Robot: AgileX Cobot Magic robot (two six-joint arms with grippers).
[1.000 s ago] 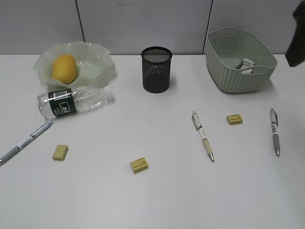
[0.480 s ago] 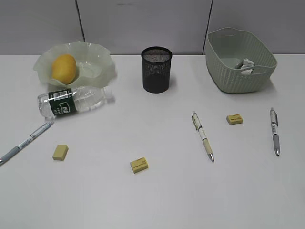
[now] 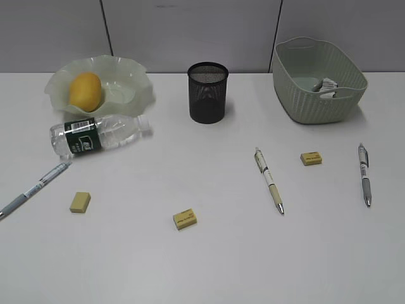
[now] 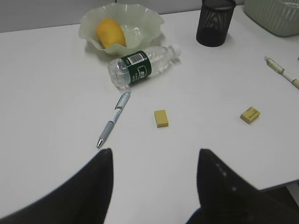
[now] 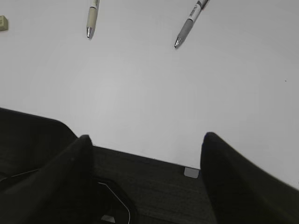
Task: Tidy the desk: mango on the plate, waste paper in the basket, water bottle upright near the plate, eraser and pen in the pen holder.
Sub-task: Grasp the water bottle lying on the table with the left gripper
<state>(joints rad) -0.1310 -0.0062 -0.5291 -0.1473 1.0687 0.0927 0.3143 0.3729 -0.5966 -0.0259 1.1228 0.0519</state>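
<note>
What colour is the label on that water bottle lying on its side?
Dark green with white print, plus a white barcode patch on the label; the left wrist view shows it best.

The white worktop (image 3: pixel 209 259) carries the wavy-rimmed plate (image 3: pixel 136 79) at back left, the mesh pen holder (image 3: pixel 207 93) at back centre and the ribbed basket (image 3: pixel 304 104) at back right. The water bottle (image 3: pixel 98 135) lies on its side just before the plate. Three pens (image 3: pixel 269 180) (image 3: pixel 364 173) (image 3: pixel 33 189) and three erasers (image 3: pixel 80 202) (image 3: pixel 185 219) (image 3: pixel 311 158) lie scattered nearer the front.
</note>
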